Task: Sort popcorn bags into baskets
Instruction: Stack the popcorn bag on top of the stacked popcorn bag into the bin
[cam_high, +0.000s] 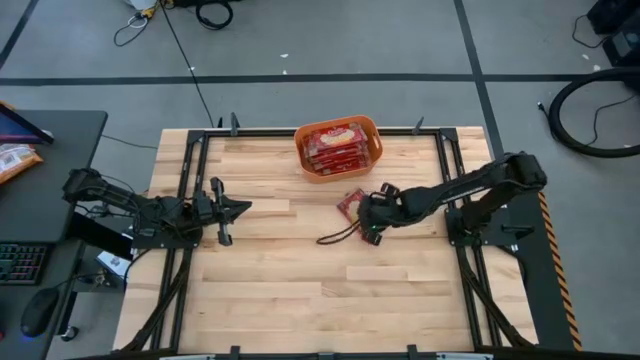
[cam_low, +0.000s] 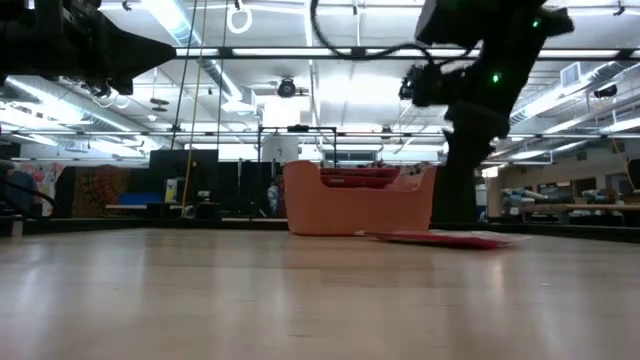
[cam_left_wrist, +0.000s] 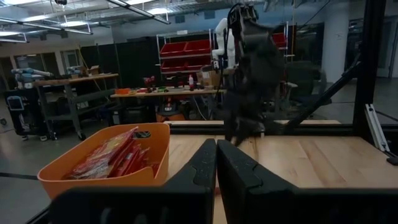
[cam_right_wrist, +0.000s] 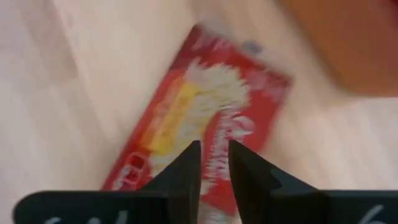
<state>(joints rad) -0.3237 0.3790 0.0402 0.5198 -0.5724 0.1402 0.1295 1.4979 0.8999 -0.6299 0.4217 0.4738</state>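
Observation:
One red popcorn bag (cam_high: 351, 203) lies flat on the table just in front of the orange basket (cam_high: 372, 128); it also shows in the low view as the bag (cam_low: 440, 238). The basket holds several more red bags (cam_high: 336, 144). My right gripper (cam_high: 366, 214) is at this bag's near-right side. In the right wrist view the right gripper (cam_right_wrist: 214, 155) points down at the bag's printed face (cam_right_wrist: 205, 106), open by only a narrow gap. My left gripper (cam_high: 243, 208) waits shut over the table's left part, with the basket (cam_left_wrist: 106, 177) ahead of it. My right gripper comes at the lying bag from above, slanting in from the table's right. Its fingertips (cam_right_wrist: 189, 163) stand over the bag's near part (cam_right_wrist: 214, 134). They do not touch it. The bag lies flat on the table.
A dark cord (cam_high: 338, 236) sticks out in the air from the right gripper. Black frame rails (cam_high: 195, 160) run along the table's left and right sides. Bare wood (cam_high: 300, 290) fills the near half of the table.

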